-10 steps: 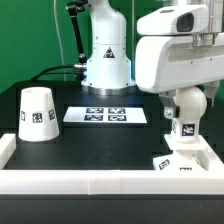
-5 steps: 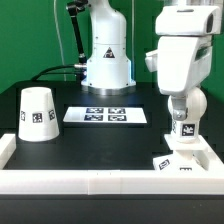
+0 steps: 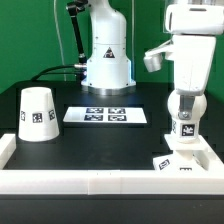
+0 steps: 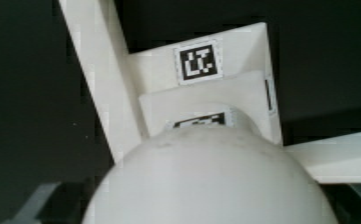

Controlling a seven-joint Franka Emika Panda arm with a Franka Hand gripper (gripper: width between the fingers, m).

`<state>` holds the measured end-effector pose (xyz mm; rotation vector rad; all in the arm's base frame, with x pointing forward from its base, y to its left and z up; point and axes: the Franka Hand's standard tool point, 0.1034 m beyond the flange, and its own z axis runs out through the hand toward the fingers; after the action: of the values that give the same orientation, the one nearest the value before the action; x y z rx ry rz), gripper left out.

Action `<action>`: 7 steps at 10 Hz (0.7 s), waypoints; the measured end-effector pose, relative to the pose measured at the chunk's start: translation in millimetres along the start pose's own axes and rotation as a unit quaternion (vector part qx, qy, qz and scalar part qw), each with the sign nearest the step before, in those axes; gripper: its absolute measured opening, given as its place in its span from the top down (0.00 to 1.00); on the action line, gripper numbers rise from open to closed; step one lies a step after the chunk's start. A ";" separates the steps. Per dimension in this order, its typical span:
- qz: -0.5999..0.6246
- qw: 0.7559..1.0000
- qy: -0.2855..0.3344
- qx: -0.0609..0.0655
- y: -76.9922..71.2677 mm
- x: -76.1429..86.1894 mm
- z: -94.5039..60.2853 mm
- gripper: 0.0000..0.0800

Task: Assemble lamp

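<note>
The ball-shaped white bulb point(image 3: 183, 128) stands upright on the small flat square base point(image 3: 178, 162) at the front of the exterior view's right. My gripper point(image 3: 183, 110) comes straight down onto the bulb and is closing on its top. In the wrist view the bulb point(image 4: 212, 175) fills the space between my dark fingers point(image 4: 31, 205), with the tagged base point(image 4: 203, 65) beyond it. The truncated-cone shade point(image 3: 38, 112) stands alone on the exterior view's left, far from my gripper.
The marker board point(image 3: 106, 115) lies flat in the middle of the black table. A white border wall point(image 3: 90, 182) runs along the front and sides; the base sits against it point(image 4: 88, 60). The arm's pedestal point(image 3: 107, 60) stands at the back.
The arm's upper links have swung toward the exterior view's right and turned above the wrist. My gripper stays on the bulb in the same spot. Shade and base have not moved.
</note>
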<state>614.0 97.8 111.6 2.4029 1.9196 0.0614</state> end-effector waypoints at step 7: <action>0.238 0.971 0.004 -0.003 -2.3 0.1 0.9 0.28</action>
<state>611.9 98.3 110.5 2.7998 1.2987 0.0999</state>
